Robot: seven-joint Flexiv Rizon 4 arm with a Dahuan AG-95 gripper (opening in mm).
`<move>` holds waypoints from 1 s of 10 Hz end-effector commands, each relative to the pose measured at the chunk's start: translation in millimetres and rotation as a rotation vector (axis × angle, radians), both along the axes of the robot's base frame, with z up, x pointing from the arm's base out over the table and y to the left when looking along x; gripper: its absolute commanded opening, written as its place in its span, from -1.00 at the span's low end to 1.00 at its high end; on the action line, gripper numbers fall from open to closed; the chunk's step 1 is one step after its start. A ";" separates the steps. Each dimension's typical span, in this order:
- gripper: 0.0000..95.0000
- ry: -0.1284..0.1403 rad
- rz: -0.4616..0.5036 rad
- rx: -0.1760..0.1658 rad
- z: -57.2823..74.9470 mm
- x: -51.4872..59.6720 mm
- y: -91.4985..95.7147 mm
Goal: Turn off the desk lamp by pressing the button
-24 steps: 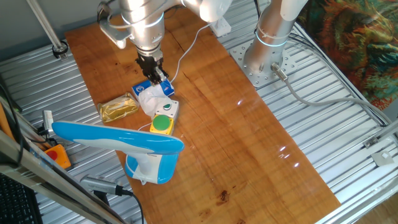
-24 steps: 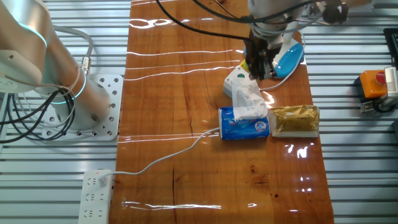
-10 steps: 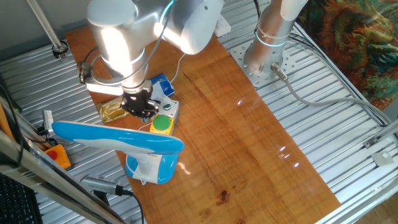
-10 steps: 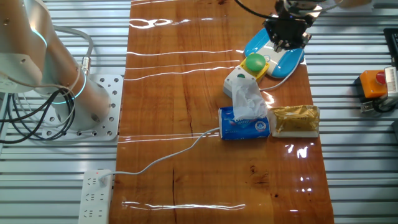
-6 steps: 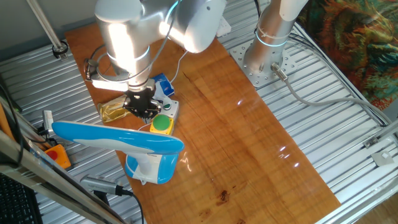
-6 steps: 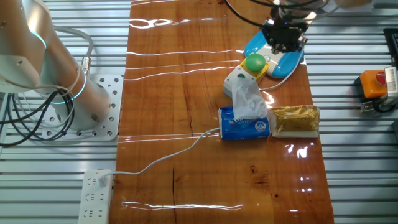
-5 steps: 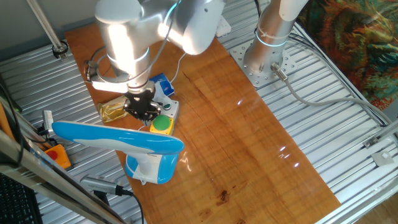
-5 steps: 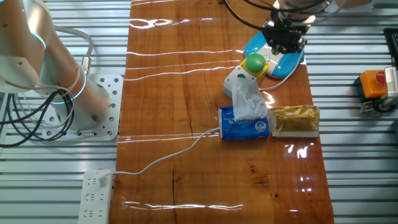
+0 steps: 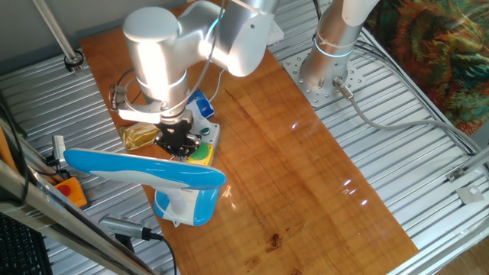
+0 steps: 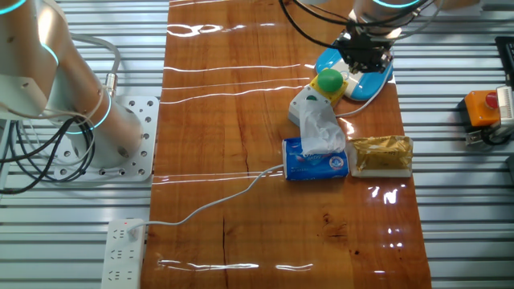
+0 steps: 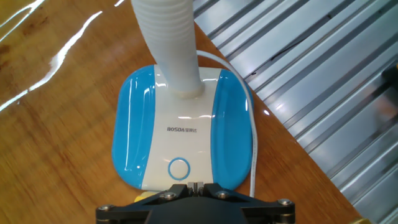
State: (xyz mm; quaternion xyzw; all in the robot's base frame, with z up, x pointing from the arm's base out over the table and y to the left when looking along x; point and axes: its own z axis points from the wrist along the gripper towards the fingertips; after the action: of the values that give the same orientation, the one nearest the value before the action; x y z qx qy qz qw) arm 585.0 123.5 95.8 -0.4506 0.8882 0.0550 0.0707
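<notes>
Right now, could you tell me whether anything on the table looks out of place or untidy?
Only the tissue pack: a crumpled tissue sticks out of it, beside the button. The desk lamp stands upright, and nothing looks spilled or damaged.

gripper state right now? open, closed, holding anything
Gripper: fingertips meet, so closed. It holds nothing and sits above the desk lamp's base.

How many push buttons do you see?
2. The big green button sits on its yellow box beside the desk lamp. A red button tops the orange box off the wooden table. Others may be hidden.
</notes>
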 end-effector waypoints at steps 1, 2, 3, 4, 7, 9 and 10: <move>-1.00 0.003 0.002 0.003 0.2 -1.5 -0.2; -1.00 0.004 0.004 0.004 0.0 -1.6 -0.2; -1.00 0.004 0.005 0.003 -0.1 -1.6 -0.2; -1.00 0.006 0.000 0.003 -0.1 -1.6 -0.2; -1.00 0.009 -0.012 0.000 -0.1 -1.6 -0.2; -1.00 0.011 -0.026 -0.002 -0.1 -1.6 -0.3; -1.00 0.015 -0.045 -0.003 -0.1 -1.6 -0.3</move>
State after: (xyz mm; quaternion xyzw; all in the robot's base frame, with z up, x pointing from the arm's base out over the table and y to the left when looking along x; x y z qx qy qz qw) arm 583.0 123.4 96.4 -0.4298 0.8989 0.0562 0.0645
